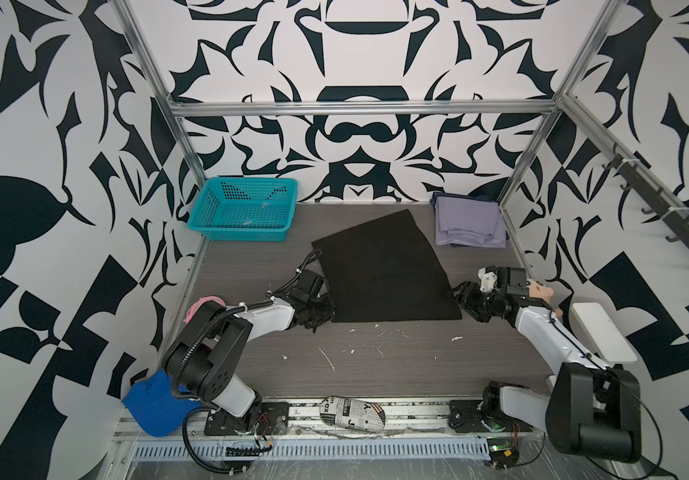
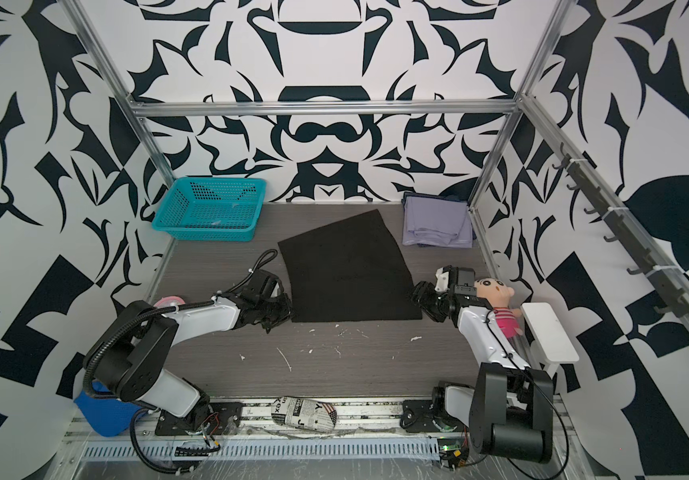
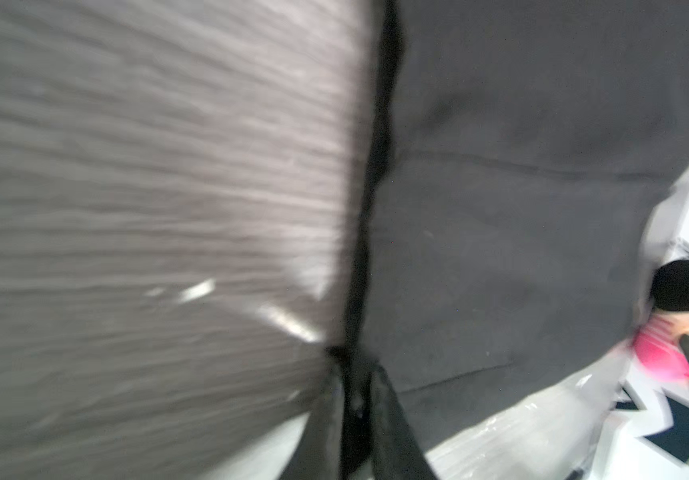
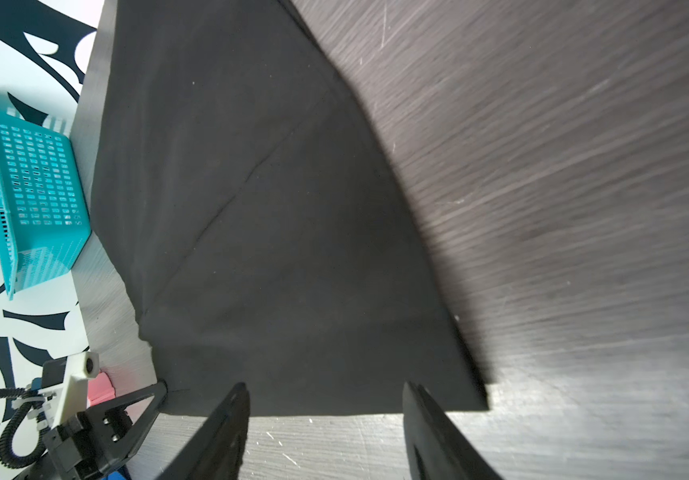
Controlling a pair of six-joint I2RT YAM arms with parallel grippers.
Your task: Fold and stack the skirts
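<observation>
- The black skirt [image 1: 380,270] lies spread flat on the table [image 1: 376,365]. One far corner is near the teal basket [image 1: 247,208], and the cloth widens from there toward my two bases.
- Its widest edge is the hem on the side away from the basket. That hem runs crosswise, from one of my grippers to the other.
- My left gripper [image 1: 318,312] sits at the hem corner on the basket's side. Its jaws are closed. The blurred left wrist view shows the dark hem running into the fingertips [image 3: 388,419], so I judge that corner pinched.
- My right gripper [image 4: 325,390] sits near the hem corner farther from the basket. Its jaws stand apart, straddling the hem just short of that corner, and hold nothing.
- Governing relation: the skirt lies ahead of both tools, toward the basket's end of the table, with the hem crosswise between them. Each arm is nearest its own corner, so neither needs to cross.
- Judged step: close the right jaws on the hem, then carry both corners toward the basket's end to double the skirt over.
- Risk: with one corner gripped and the other free, the cloth would drag askew.
- The lavender skirt [image 1: 469,224] lies folded on the denim skirt [image 1: 444,196] at the basket's end of the table, in the opposite corner, well apart from both grippers. I judge this to be the stack.
</observation>
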